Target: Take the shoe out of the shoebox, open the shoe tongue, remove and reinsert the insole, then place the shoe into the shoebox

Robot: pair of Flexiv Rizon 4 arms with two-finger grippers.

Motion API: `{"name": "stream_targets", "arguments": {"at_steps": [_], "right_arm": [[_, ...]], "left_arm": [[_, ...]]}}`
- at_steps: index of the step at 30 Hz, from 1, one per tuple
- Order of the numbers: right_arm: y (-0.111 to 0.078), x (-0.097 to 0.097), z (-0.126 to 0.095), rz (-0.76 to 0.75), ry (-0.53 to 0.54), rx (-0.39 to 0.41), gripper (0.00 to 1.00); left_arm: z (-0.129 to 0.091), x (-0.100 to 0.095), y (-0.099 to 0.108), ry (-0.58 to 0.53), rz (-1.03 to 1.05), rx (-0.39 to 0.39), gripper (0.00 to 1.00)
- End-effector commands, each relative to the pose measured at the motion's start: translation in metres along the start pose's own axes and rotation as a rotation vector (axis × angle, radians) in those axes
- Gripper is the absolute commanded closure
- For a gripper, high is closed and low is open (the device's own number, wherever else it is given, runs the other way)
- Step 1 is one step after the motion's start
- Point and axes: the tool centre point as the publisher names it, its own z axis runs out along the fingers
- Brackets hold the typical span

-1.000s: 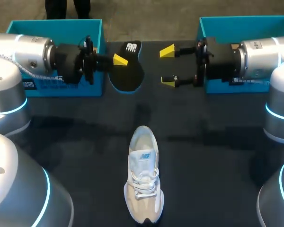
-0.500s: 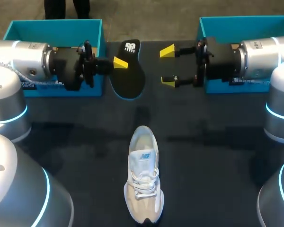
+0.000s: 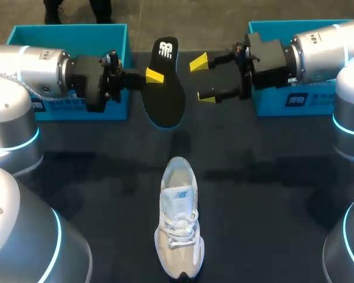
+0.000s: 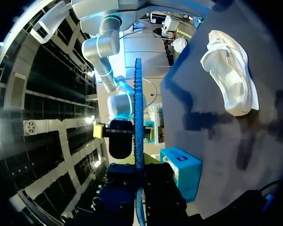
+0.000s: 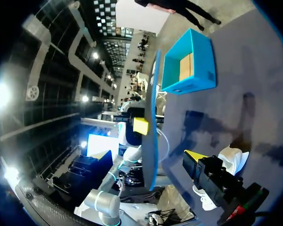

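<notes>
The left claw point(image 3: 156, 76) is pinched on the black insole point(image 3: 165, 82). In the left wrist view the insole point(image 4: 138, 117) runs edge-on between the dark fingers, its blue rim pointing straight out ahead of them. It is held up off the table, with its printed heel end on the far side of the claw.

Just across the insole, the right claw point(image 3: 202, 79) faces it with its two yellow tips spread wide, near the insole's edge but not touching it. From the right wrist the insole point(image 5: 151, 132) stands ahead of the claw.

The left blue shoebox half point(image 3: 71, 35) sits behind the left claw and the right blue shoebox half point(image 3: 310, 26) behind the right claw. The white shoe point(image 3: 178, 227) lies on the dark table point(image 3: 271, 194), well apart from both claws and on the robot's side of them, toe towards the robot.
</notes>
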Motion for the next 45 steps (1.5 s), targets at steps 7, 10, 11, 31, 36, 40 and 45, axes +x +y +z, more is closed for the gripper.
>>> {"name": "stream_targets", "arguments": {"at_steps": [7,10,11,31,36,40,45], "right_arm": [[0.000,-0.007,0.030,0.013,-0.007,0.025,0.27],[-0.001,-0.007,0.037,0.016,0.012,0.024,0.33],[-0.001,-0.006,0.040,0.015,0.014,0.024,0.31],[-0.002,-0.006,0.058,0.012,0.059,0.022,0.59],[-0.003,-0.009,0.055,0.008,0.061,0.017,0.64],[-0.004,-0.012,0.050,0.007,0.066,0.003,0.65],[-0.004,-0.012,0.046,0.005,0.070,-0.006,0.67]], "left_arm": [[0.009,0.000,0.010,-0.014,0.013,-0.024,1.00],[0.010,-0.001,0.011,-0.014,0.027,-0.024,1.00],[0.011,0.000,0.012,-0.015,0.031,-0.027,1.00],[0.017,0.000,0.016,-0.042,0.068,-0.043,1.00],[0.017,0.000,0.016,-0.042,0.067,-0.039,1.00],[0.018,0.000,0.015,-0.045,0.066,-0.032,1.00],[0.018,0.000,0.014,-0.045,0.069,-0.029,1.00]]}}
